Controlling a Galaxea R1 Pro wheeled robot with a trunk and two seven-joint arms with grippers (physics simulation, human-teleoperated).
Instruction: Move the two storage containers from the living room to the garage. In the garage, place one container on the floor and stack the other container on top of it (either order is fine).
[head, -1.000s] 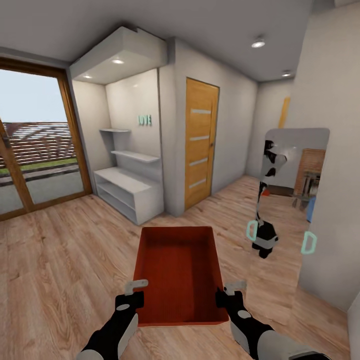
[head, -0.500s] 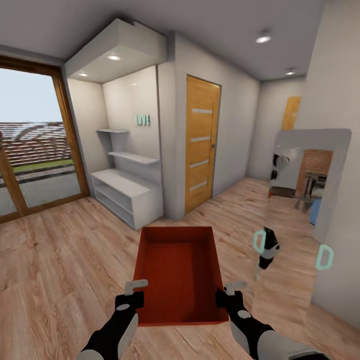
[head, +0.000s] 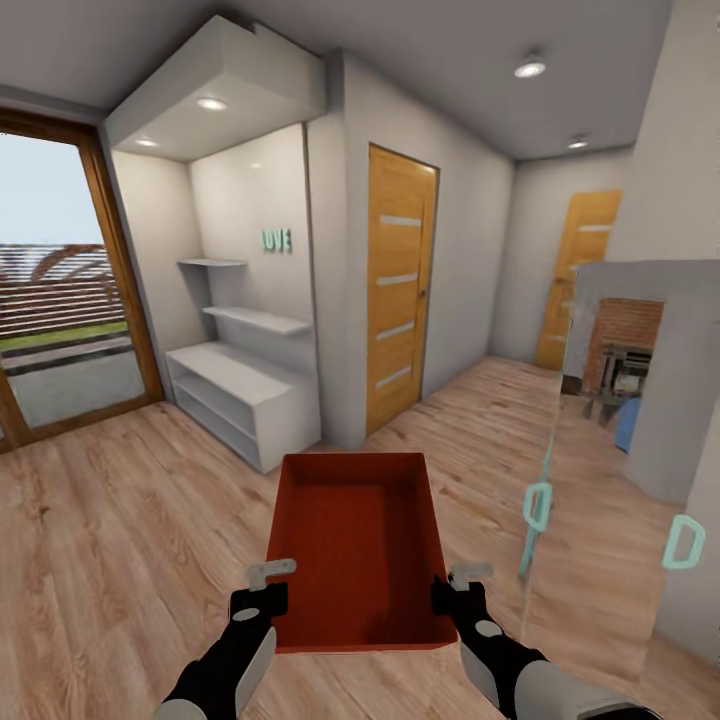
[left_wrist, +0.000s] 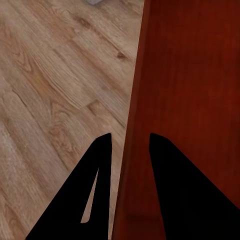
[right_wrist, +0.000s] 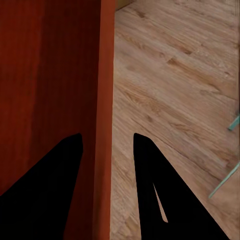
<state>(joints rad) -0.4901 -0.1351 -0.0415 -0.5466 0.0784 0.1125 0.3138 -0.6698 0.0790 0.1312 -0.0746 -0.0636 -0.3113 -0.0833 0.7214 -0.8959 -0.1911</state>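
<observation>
While both grippers' fingers (left_wrist: 102, 165) clamp ribbed orange-red bin (head: 360, 545) walls, plank floor (head: 120, 520) below.

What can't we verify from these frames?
- Storage container underside: hidden by its own walls, head view.
- Left gripper and right gripper pad contact on the rims: fingers are black silhouettes in the wrist views.
- Mirror far edge: cut off by the frame.
</observation>
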